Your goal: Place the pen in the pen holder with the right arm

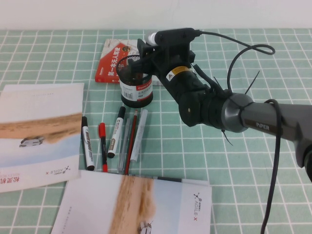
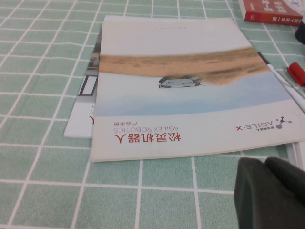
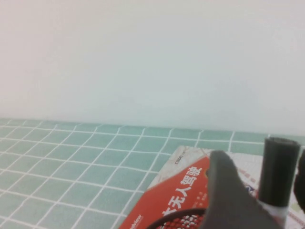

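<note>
The right end effector (image 1: 142, 62) grips the pen (image 3: 277, 177) upright, its lower part already inside the pen holder (image 1: 136, 87), at 12 o'clock on the tabletop (image 1: 204, 156). The right arm (image 1: 253, 117) reaches in from 3 o'clock. The left end effector (image 2: 271, 195) hovers near a brochure (image 2: 186, 86); whether it is clenched I cannot tell.

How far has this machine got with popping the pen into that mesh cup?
The pickup looks done: the right claw is shut on the pen, held upright. In hand now: it stands already down in the pen holder, whose rim shows beside the pen in the right wrist view. Left: only letting go and backing away. The left claw sits idle beside a brochure. Other pens lie on the table.
</note>
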{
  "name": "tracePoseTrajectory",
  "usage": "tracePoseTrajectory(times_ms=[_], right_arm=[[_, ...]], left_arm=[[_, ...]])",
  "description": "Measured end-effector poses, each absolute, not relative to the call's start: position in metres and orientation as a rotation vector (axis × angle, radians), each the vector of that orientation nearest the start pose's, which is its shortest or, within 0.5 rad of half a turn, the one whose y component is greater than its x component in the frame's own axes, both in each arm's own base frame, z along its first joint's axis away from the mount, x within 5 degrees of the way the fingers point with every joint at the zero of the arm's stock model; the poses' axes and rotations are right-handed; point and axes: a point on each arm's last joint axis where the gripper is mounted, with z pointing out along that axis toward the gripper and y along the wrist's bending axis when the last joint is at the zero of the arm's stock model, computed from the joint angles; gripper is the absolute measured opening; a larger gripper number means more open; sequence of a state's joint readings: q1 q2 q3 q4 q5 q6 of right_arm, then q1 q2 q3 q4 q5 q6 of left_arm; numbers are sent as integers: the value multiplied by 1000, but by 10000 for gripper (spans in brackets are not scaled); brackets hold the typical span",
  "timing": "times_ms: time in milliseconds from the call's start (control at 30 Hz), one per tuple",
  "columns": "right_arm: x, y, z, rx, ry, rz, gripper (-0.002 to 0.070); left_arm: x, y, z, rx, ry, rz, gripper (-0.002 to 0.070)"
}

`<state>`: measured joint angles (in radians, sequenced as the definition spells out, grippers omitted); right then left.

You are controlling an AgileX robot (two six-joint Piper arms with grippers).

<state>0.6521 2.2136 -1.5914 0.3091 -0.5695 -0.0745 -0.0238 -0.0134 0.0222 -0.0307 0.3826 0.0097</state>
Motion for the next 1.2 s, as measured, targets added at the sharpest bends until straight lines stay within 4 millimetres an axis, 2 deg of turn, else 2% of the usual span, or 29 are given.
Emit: tracePoseTrajectory(times_ms=[167,267,333,400,433,500,567,733,833,1000,1200], right_arm=[[419,302,216,-243,1603,536,295],[415,302,224,-268,1659,547,296],[410,301,239,-294,1689,558,284],[403,299,257,-322,1720,570,238],[398,297,269,-334,1732,579,207],[386,292,291,-383,1779,588,100],[374,286,310,-440,1828,586,38],[342,267,350,-581,1908,532,-10],[317,248,365,-632,1949,500,-15],[265,208,372,-643,1958,490,-17],[181,148,372,-587,1941,577,-19]], left_arm=[[52,-2,172,13,1875,-40,-4],[52,-2,172,13,1875,-40,-4],[52,-2,172,13,1875,-40,-4],[52,-2,172,13,1875,-40,-4],[52,-2,172,13,1875,-40,-4],[52,-2,172,13,1875,-40,-4],[52,-2,172,13,1875,-40,-4],[52,-2,172,13,1875,-40,-4],[52,-2,172,13,1875,-40,-4],[52,-2,172,13,1875,-40,-4],[52,-2,172,13,1875,-40,-4]])
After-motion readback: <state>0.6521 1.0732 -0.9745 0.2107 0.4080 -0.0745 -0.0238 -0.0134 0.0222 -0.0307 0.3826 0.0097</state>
